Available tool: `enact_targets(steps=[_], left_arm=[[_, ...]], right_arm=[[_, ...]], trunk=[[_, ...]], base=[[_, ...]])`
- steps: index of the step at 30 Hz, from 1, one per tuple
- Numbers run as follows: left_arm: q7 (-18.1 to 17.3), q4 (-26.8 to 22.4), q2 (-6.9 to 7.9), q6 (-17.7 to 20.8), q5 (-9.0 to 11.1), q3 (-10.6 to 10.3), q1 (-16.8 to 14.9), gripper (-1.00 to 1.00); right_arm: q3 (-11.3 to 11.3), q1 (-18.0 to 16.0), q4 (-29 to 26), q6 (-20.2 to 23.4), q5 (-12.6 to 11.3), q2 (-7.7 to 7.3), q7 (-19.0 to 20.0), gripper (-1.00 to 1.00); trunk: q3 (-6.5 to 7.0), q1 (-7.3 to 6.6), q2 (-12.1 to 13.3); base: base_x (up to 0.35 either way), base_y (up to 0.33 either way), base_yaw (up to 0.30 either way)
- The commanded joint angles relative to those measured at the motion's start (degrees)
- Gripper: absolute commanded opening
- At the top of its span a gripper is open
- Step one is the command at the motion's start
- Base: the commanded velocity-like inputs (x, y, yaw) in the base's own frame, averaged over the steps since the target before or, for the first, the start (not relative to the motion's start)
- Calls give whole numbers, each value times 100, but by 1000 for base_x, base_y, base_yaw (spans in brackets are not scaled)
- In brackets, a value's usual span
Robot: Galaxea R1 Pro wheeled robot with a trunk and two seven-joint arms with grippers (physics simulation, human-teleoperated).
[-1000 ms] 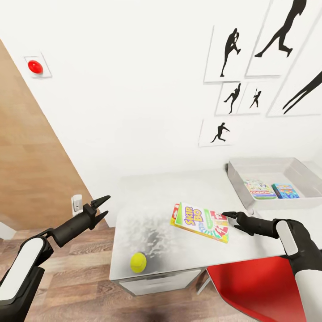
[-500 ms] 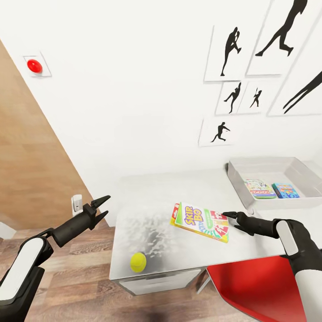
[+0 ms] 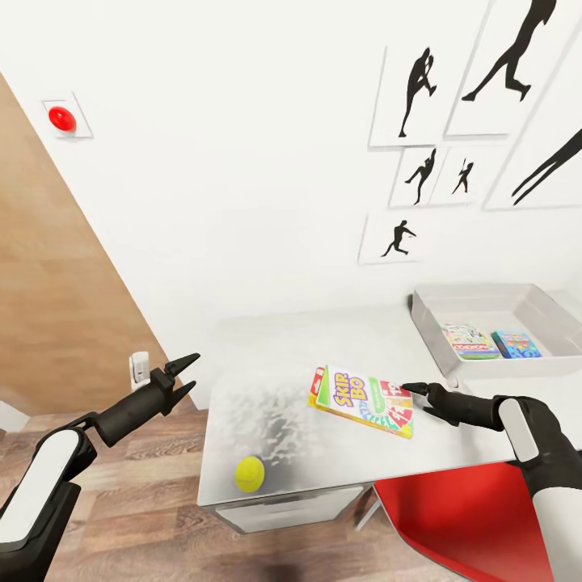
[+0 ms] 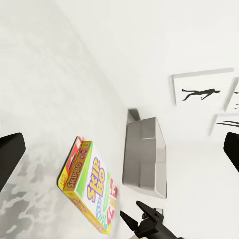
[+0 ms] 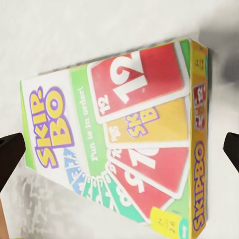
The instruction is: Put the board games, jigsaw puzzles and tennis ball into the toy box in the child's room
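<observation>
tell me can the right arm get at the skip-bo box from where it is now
Probably yes. The right gripper hangs open just beside the Skip-Bo box, which lies flat on the table with nothing between them. In the right wrist view the box sits between the spread jaws.

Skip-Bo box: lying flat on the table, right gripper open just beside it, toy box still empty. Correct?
Not quite. The toy box is not empty: the head view shows two colourful boxes lying inside it. The rest holds: the Skip-Bo box lies flat on the table, and the right gripper sits open just beside it.
</observation>
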Motion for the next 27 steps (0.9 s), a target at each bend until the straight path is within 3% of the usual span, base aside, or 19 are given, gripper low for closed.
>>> enact_targets(steps=[1,27], left_arm=[[23,-3,-2,28,34,6,-4,100],[21,-21,-9,28,31,0,-4,100]], right_arm=[[-14,-6,-1,23,56,1,59,100],[-15,-6,-1,23,57,5,58,100]], trunk=[[-13,3,-11],[-210,3,-11]], base=[[0,0,0],[0,0,0]])
